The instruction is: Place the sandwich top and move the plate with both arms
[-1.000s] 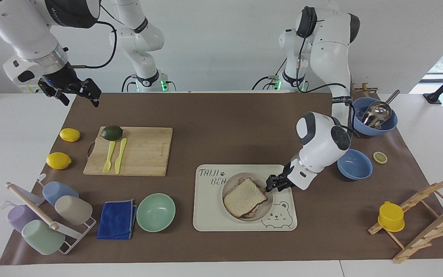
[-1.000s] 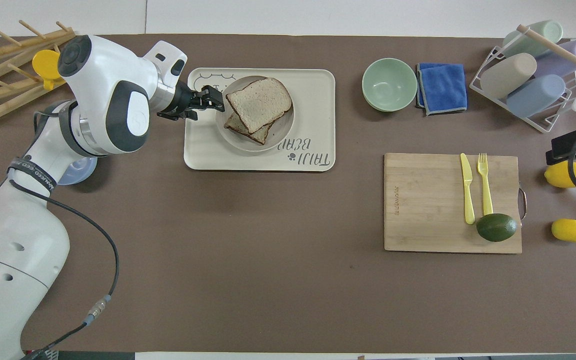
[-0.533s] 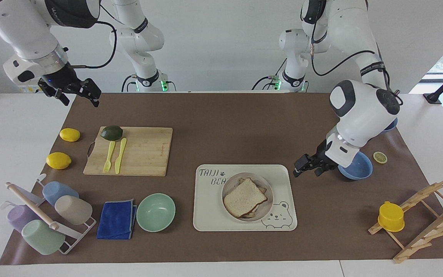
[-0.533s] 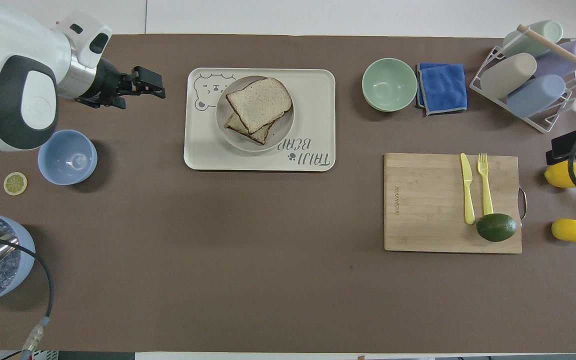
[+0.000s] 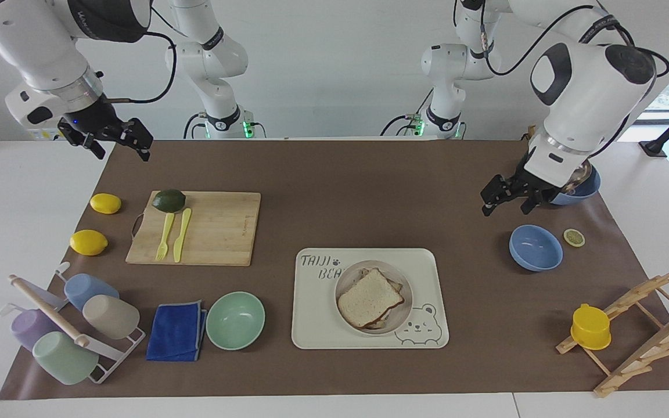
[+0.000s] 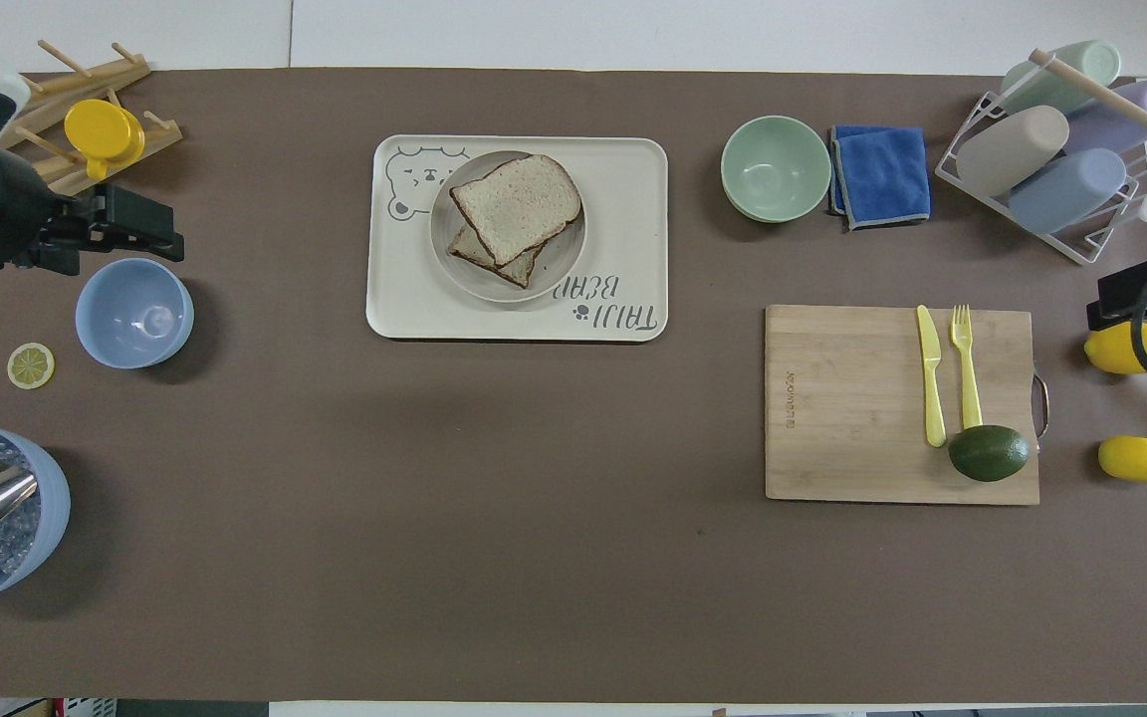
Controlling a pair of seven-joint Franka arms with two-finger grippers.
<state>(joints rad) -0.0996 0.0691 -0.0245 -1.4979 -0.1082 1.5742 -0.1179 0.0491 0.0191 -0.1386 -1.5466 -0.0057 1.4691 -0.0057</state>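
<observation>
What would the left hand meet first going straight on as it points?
Probably the brown mat or the edge of the small blue bowl; the left hand is raised, so depth is unclear.

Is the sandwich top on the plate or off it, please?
On: the sandwich top lies flat across the lower slice inside the plate, no gripper near it.

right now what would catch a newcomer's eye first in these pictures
Probably the sandwich top, lying on a lower slice on the plate, which sits on a bear-printed tray. Next, the left gripper raised over the brown mat near a blue bowl. The right gripper waits raised over the mat's corner at the right arm's end.
</observation>
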